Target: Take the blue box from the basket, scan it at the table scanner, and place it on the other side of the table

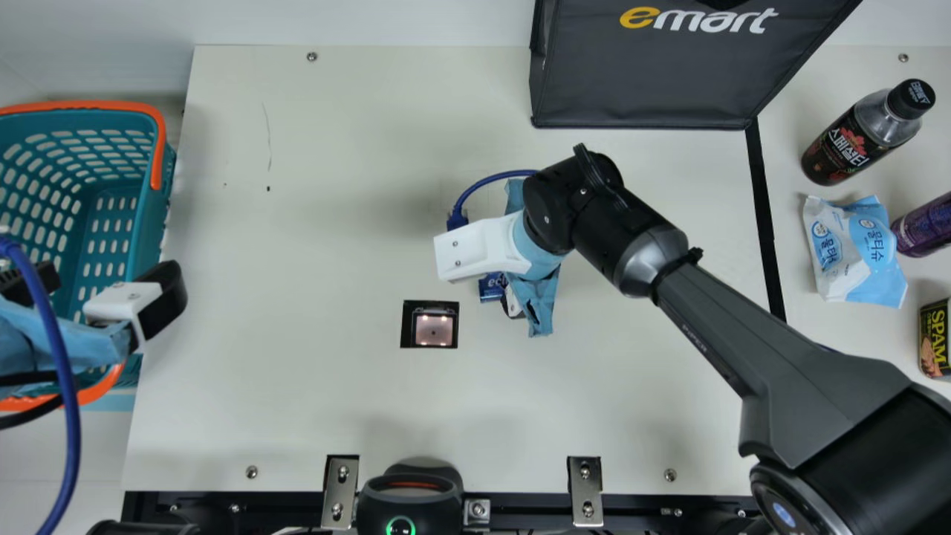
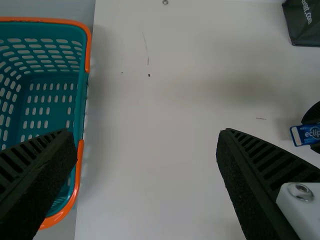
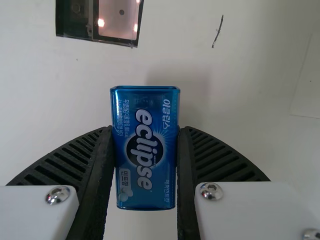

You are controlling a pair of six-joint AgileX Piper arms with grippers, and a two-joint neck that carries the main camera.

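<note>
Right fingers (image 3: 187, 170) grip the blue box (image 3: 145, 145), scanner (image 1: 433, 328) at main-view 8 o'clock; misaiming the box could spoil the scan; left fingers (image 2: 250, 172) gape

The glossy blue box (image 3: 146, 115) is held above the bench (image 1: 297, 401) near the lit scanner (image 1: 433, 331); the teal basket (image 1: 152, 215) stands alongside.

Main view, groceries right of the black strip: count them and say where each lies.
4: a dark bottle farthest back, a pale packet next, a purple container beside it, and a black tin nearest the front. The right arm may hide more.
</note>
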